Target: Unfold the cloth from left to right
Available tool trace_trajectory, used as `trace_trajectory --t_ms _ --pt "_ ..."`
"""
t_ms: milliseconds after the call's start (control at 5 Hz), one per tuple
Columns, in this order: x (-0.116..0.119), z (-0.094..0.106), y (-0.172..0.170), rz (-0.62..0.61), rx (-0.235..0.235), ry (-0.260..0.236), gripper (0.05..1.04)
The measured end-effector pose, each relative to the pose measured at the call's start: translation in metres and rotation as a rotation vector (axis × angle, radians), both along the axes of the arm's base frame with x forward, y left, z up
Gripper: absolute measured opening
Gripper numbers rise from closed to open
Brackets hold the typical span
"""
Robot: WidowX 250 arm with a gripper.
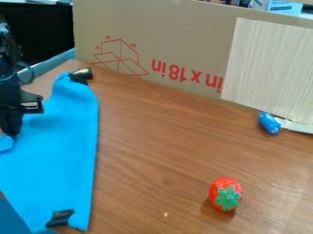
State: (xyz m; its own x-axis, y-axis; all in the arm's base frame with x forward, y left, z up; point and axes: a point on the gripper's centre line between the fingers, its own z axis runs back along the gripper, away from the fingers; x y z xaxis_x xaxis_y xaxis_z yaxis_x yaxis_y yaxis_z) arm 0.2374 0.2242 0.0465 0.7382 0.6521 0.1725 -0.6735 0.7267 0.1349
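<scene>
At the left edge of the camera view, the black gripper (12,127) hangs low over the blue cloth (58,160). The cloth lies as a long strip down the left side of the table, its right edge running from the upper left to the bottom. A small raised bit of blue cloth shows just below the gripper, at the view's edge; whether it is held I cannot tell. Dark clips or tabs sit at the cloth's top corner and near its bottom right corner. The cloth's left part is cut off by the view and partly hidden by the arm.
A red strawberry toy (225,194) with a green top stands on the wooden table (153,155) at the lower right. A small blue object (269,123) lies farther back at the right. A cardboard panel (183,41) walls off the back.
</scene>
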Motion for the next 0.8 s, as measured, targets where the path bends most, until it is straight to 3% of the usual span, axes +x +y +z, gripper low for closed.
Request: trace_trajectory --t_ms 200,400,600,800 --pt "0.011 0.03 -0.007 0.03 -0.062 -0.048 0.054" --pt "0.02 0.047 -0.019 0.057 -0.126 -0.045 0.053" --pt "0.038 0.056 -0.043 0.056 -0.152 -0.037 0.053" --pt "0.062 0.053 -0.087 0.054 -0.148 -0.043 0.053"
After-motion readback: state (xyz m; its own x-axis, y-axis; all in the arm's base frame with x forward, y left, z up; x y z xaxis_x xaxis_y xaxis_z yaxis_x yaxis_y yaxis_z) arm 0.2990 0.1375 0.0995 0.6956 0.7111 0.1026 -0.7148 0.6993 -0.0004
